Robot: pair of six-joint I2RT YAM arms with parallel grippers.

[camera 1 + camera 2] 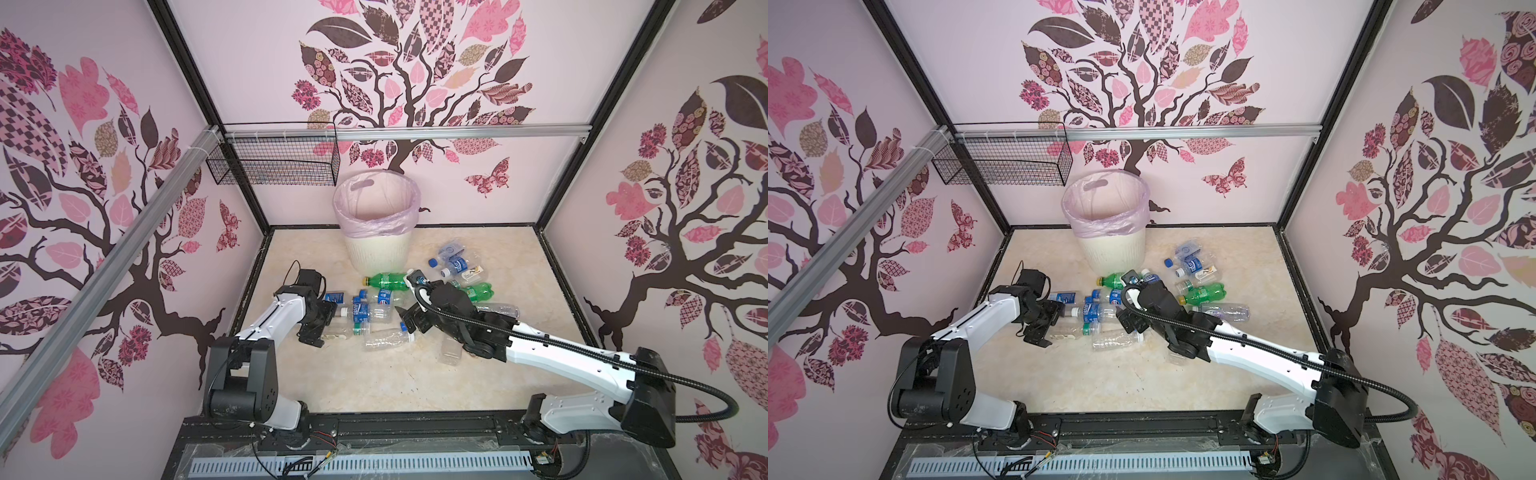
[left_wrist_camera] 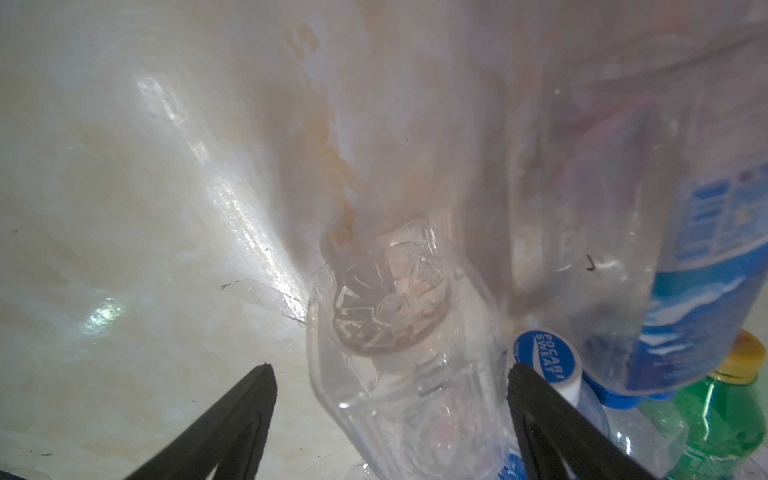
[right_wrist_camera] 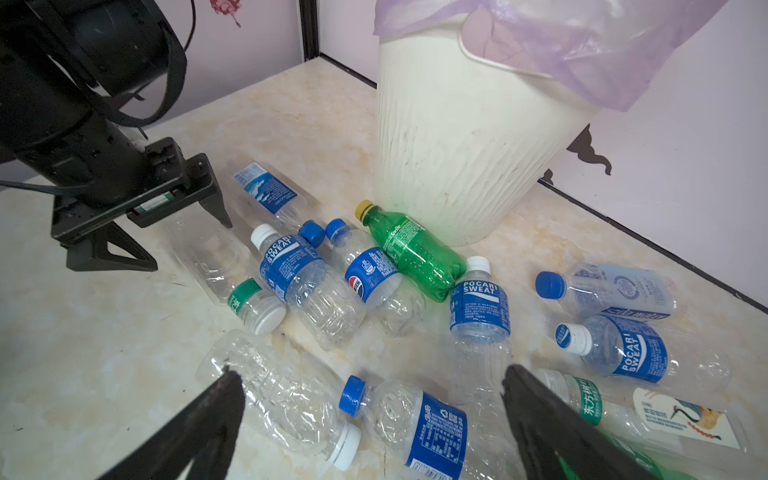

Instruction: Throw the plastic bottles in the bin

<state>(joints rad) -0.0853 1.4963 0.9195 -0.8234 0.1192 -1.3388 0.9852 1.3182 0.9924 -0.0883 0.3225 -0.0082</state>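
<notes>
In a top view the left gripper [image 1: 325, 323] sits low at the left edge of the litter. Its jaws are apart and straddle the base end of a clear bottle [image 1: 347, 330]. That bottle lies flat with its neck toward 3 o'clock. The left wrist view shows neither finger pressing on it. This arm is the nearer one. The bin [image 1: 376, 249] stands at about 1 o'clock from that gripper. Further right, the right gripper [image 1: 405, 319] hangs wide apart and empty over the other bottles [image 1: 469, 291], with the bin at its 11 o'clock.
</notes>
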